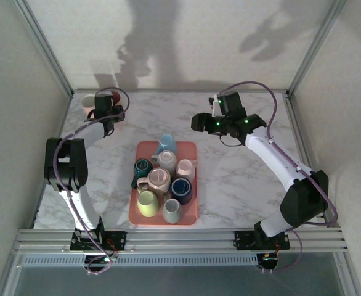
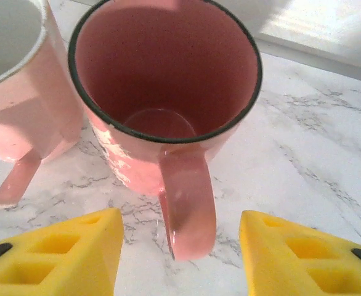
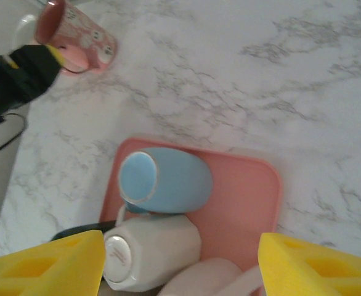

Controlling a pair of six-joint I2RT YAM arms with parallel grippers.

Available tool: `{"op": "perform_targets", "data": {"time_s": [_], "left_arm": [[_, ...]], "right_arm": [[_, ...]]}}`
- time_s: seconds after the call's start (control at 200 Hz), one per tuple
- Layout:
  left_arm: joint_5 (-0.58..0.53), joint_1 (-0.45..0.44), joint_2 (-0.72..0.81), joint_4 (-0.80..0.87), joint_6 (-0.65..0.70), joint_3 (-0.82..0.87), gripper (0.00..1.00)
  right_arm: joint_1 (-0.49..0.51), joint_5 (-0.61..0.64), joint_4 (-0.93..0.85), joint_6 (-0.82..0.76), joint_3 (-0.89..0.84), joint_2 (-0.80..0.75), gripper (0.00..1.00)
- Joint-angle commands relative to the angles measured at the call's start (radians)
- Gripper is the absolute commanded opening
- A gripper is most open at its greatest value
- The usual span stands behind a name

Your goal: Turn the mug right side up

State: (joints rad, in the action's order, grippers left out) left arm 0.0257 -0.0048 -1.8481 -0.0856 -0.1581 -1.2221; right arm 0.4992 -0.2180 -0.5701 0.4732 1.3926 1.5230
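Mug (image 2: 168,80) stands upright at the far-left corner of the bench (image 2: 316,160), just beside a paler mug (image 2: 26,105). Left jaws stand open either side of its handle (image 2: 186,209), touching nothing, so withdrawal should not tip it. Right jaws hover open and empty over the bench just beyond the tray (image 3: 242,185).

Left arm (image 1: 66,163) stretching toward far left, left gripper (image 2: 180,246) standing with yellow fingers (image 2: 63,253) apart. Right arm (image 1: 279,166) bending inward, right gripper (image 3: 180,259) hanging high, facing downward, fingers spread wide.
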Motion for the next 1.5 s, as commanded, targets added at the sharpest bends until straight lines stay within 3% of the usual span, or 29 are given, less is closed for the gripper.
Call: {"op": "perform_targets", "data": {"time_s": [0.0, 0.16, 0.361, 0.546, 0.776, 1.026, 1.272, 1.497], "left_arm": [[0.020, 0.007, 0.108, -0.003, -0.022, 0.050, 0.53], [0.073, 0.006, 0.232, 0.089, -0.070, 0.106, 0.54], [0.187, 0.006, 0.372, 0.186, -0.141, 0.179, 0.55], [0.316, 0.006, 0.441, 0.221, -0.188, 0.228, 0.56], [0.341, 0.006, 0.483, 0.271, -0.166, 0.213, 0.57], [0.377, 0.007, 0.497, 0.297, -0.138, 0.224, 0.57], [0.372, 0.007, 0.507, 0.292, -0.129, 0.245, 0.57], [0.375, 0.006, 0.500, 0.292, -0.130, 0.237, 0.57]], "right_arm": [[0.044, 0.069, -0.132, 0.028, 0.071, 0.043, 0.64], [0.172, 0.199, -0.229, 0.047, 0.165, 0.122, 0.64], [0.279, 0.276, -0.246, 0.200, 0.239, 0.222, 0.65], [0.316, 0.340, -0.252, 0.353, 0.290, 0.306, 0.65], [0.364, 0.448, -0.278, 0.475, 0.407, 0.410, 0.63], [0.368, 0.415, -0.288, 0.561, 0.486, 0.533, 0.73], [0.364, 0.386, -0.312, 0.527, 0.562, 0.623, 0.82], [0.351, 0.367, -0.287, 0.482, 0.585, 0.667, 0.85]]}}
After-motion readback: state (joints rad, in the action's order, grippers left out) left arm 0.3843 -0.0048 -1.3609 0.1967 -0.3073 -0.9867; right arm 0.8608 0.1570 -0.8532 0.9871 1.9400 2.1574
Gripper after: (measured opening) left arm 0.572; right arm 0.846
